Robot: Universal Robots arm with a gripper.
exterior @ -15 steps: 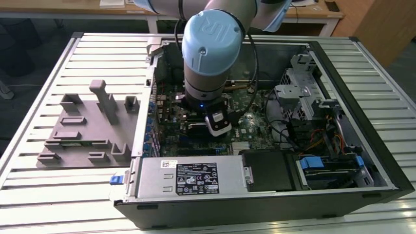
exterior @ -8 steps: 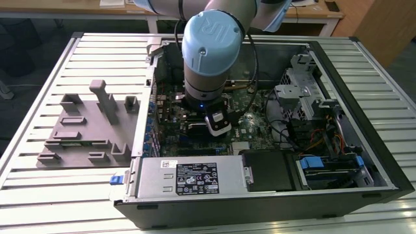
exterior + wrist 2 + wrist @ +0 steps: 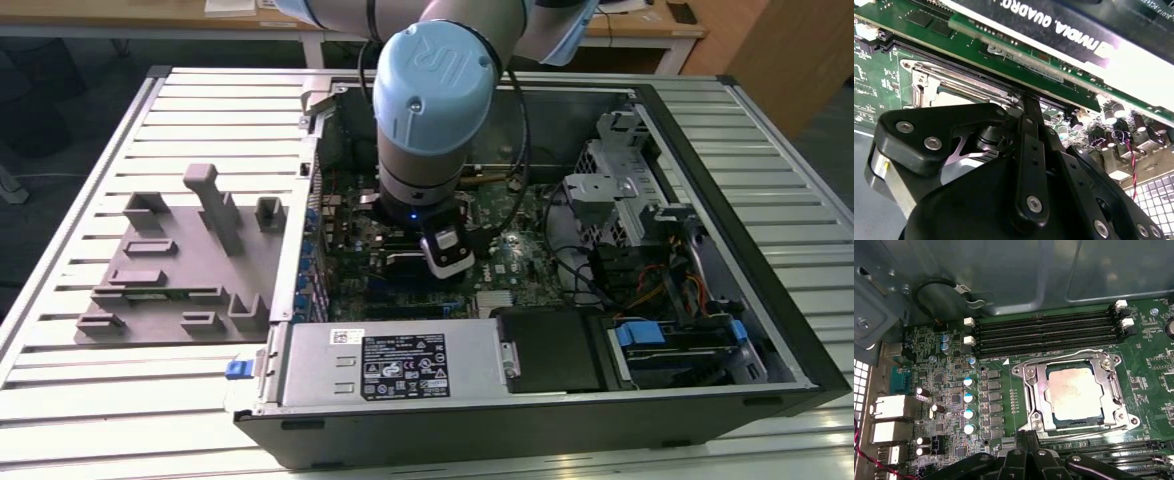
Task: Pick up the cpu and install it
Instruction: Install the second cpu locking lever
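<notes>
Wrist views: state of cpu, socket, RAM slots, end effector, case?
cpu: seated in the socket, not held.
socket frame: around the cpu, top plate uncovered.
RAM slots: empty on one side of the socket, a green module in a slot on the other.
end effector: low beside the socket, carrying nothing visible.
case: side open, lying flat.

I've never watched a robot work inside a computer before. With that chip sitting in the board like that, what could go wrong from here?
1. The small square silvery cpu lies in the metal-framed socket; if it sits slightly crooked, pressing might damage it.
2. The black claw hangs right beside the socket, so a small slip could knock the chip or the frame.
3. The long green graphics card stands close by the claw; a sideways move might bump it.
</notes>
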